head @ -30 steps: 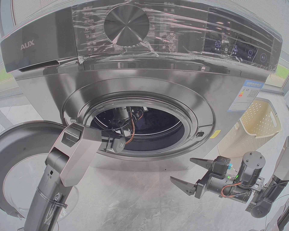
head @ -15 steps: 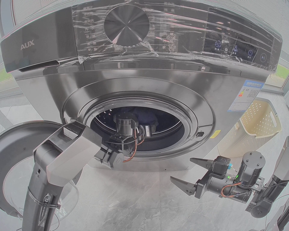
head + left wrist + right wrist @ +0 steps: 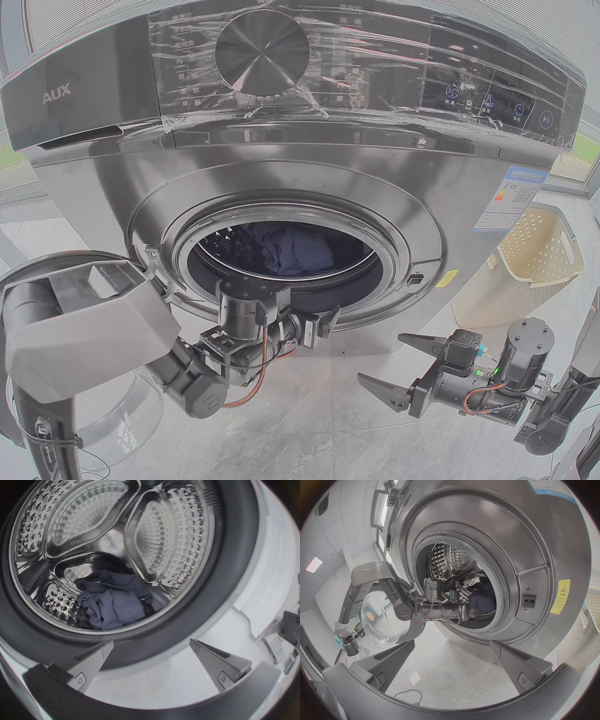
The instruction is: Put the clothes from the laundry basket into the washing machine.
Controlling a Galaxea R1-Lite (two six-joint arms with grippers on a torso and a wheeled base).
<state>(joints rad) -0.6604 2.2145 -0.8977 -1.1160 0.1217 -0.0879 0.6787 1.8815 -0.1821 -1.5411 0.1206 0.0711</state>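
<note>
**Dark clothes in the drum; both end effectors released**

The front-loading washing machine (image 3: 325, 169) stood with its round door (image 3: 59, 257) swung open on the robot's left, close beside the left arm. A cream perforated laundry basket (image 3: 500, 287) sat on the grey tiled floor (image 3: 300, 412) against the machine's right corner. Only part of its inside could be seen.

The left arm was folded low, with its wrist lying across the lower rim of the port. The left end effector (image 3: 326, 319) faced the drum (image 3: 156, 536) from just outside the dark door seal, fingers spread and holding nothing. The right end effector (image 3: 381, 358) hung above the floor below and to the right of the port, near the basket, also spread and empty.

The clothes (image 3: 112, 605), a crumpled dark blue bundle, lay on the drum's bottom, apart from both end effectors.
</note>
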